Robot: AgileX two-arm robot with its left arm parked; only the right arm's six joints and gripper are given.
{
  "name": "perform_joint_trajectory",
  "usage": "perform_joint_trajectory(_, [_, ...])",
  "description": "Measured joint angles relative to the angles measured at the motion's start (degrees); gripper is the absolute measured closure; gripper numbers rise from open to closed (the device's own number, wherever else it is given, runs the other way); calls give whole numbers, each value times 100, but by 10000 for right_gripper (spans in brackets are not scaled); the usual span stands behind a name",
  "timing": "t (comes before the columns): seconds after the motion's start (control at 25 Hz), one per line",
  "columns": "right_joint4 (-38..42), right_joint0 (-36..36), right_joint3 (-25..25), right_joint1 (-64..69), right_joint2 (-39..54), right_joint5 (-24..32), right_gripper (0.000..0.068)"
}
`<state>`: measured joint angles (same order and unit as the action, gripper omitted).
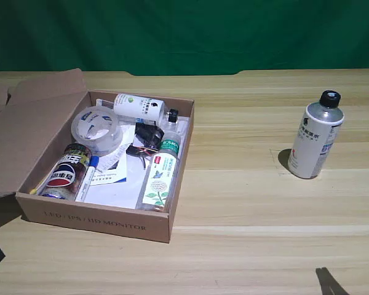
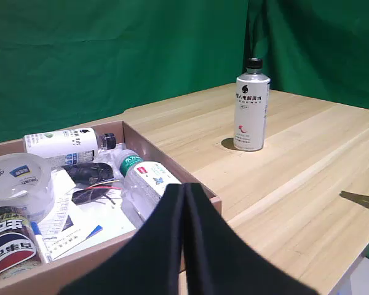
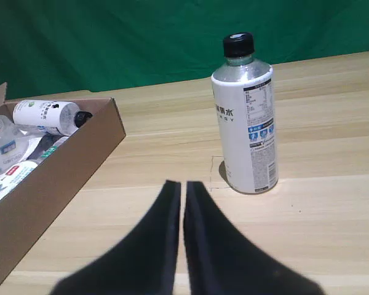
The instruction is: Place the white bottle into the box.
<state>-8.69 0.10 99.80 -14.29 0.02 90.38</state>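
bare wooden table (image 1: pixel 246 203) separates white bottle (image 1: pixel 315 135) from cluttered box (image 1: pixel 98 218).

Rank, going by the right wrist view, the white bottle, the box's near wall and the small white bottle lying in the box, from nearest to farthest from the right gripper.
1. White bottle: upright on the table, just beyond the right gripper.
2. Box near wall: off to one side.
3. Small white bottle: lying at the box's far end.

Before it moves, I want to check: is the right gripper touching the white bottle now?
Apart. The right wrist view shows bare table between the right gripper and the white bottle, which stands upright and alone.
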Motion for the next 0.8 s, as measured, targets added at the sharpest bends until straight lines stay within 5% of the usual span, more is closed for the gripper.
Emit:
perform_joint_trajectory(0.6, [-74, 0, 0, -2, -47, 0, 675])
perform_joint_trajectory(0.8, [-403, 0, -22, -2, -326, -89, 500])
